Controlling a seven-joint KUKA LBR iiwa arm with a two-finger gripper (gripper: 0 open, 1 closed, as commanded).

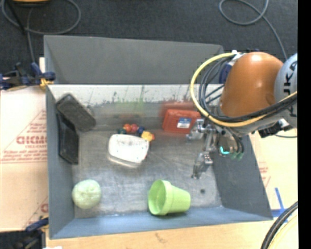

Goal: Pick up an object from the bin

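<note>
My gripper [200, 169] hangs at the right side of the bin, its fingertips just above the floor with nothing between them. A green plastic cup [167, 197] lies on its side just below and left of the fingers, apart from them. An orange-red box with a blue label [179, 120] sits against the back wall, behind the gripper. A white lidded container [127, 149] lies in the middle of the bin, left of the gripper.
Small coloured toys [137, 131] sit behind the white container. A black sponge-like block [75, 112] and a flat black thing [68, 137] lean at the left wall. A pale green ball [86, 193] rests in the front left corner.
</note>
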